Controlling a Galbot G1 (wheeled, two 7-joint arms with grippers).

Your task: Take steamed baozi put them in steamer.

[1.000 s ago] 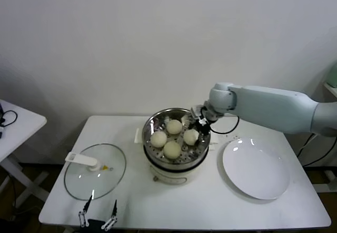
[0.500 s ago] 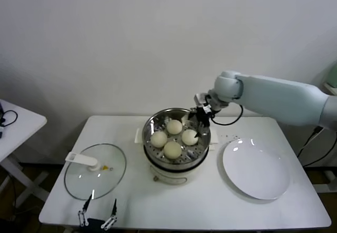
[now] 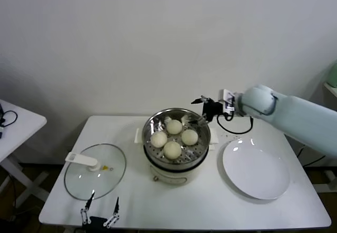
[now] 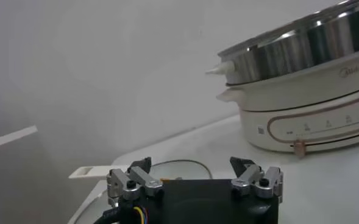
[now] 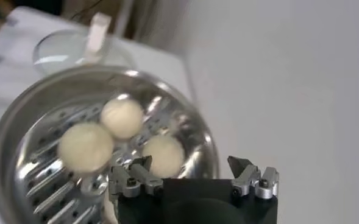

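The steamer (image 3: 177, 138) is taken as the landmark; it is seated on its cream-white cooker base (image 3: 174, 173) near the middle of the white table (image 3: 210, 206). Four steamed baozi (image 3: 172, 149) are seen resting on the perforated floor inside the steamer, set close together in a loose cluster; in the right wrist view three of them (image 5: 85, 147) are shown within the steel rim.

The right gripper (image 3: 202, 108) is held in the air just beyond the steamer's far right rim, above and apart from the buns. Its fingers (image 5: 136, 173) are spread, and nothing is held between them.

The left gripper (image 3: 99, 212) is parked low at the near table edge, well to the left of the steamer and in front of it. Its fingers (image 4: 133, 176) are likewise parted and empty, with the cooker base visible beyond them in the left wrist view.

A round glass lid (image 3: 95, 171) with a white handle is laid flat on the table to the left of the steamer. A flat white plate (image 3: 256, 169) is laid to the right of the steamer, with nothing on it.
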